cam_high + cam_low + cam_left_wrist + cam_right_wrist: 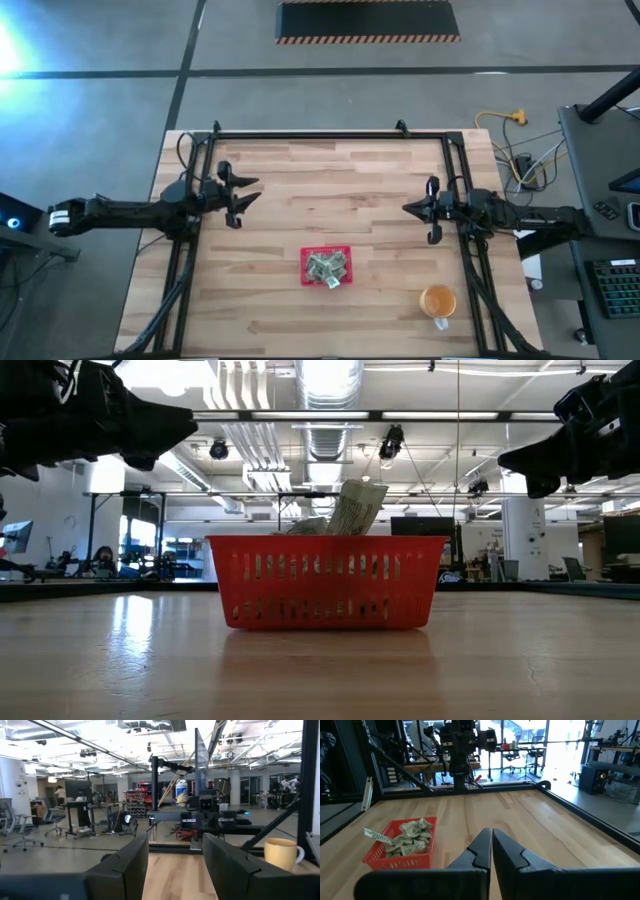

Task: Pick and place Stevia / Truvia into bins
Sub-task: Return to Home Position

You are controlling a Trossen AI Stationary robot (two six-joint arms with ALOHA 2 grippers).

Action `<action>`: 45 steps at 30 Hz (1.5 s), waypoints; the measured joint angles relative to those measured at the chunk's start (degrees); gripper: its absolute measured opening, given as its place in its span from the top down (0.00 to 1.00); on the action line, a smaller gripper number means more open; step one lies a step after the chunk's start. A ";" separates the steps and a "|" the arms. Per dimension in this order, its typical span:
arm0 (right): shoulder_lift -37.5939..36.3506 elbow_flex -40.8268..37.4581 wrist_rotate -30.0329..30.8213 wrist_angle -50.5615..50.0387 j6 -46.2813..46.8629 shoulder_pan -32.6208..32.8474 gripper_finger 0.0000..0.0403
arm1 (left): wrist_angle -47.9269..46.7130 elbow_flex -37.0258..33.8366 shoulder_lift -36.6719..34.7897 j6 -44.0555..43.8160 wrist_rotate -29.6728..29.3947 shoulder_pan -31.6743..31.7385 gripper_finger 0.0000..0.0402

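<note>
The red tray (325,267) sits on the wood table, nearer its near edge, between the two arms. It holds a heap of pale green and white banknotes (327,266). In the low view, some banknotes (357,508) stick up above the tray's wall (325,582). One banknote (376,835) hangs over the tray's rim (395,860) in the right wrist view. My left gripper (250,195) (175,845) hovers open at the table's left side. My right gripper (408,208) (491,832) hovers shut at the right side. Both point toward the table's middle, far from the tray.
A round orange cup (438,301) stands near the table's near right corner; it also shows in the left wrist view (282,852). A black frame rail (320,135) runs along the far edge and both sides. Bare wood lies between the grippers.
</note>
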 joint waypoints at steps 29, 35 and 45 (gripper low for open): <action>0.02 0.04 -0.16 -0.04 1.09 0.00 0.98 | -24.05 -0.07 -24.26 4.45 -7.66 -10.46 0.57; 0.02 0.04 -0.20 -0.09 1.09 -0.02 0.98 | -29.93 0.06 -28.61 3.77 -7.63 -10.59 0.57; 0.48 0.07 -0.31 -0.14 1.31 0.00 0.98 | -41.68 0.15 -28.89 -1.66 -7.38 -10.92 0.57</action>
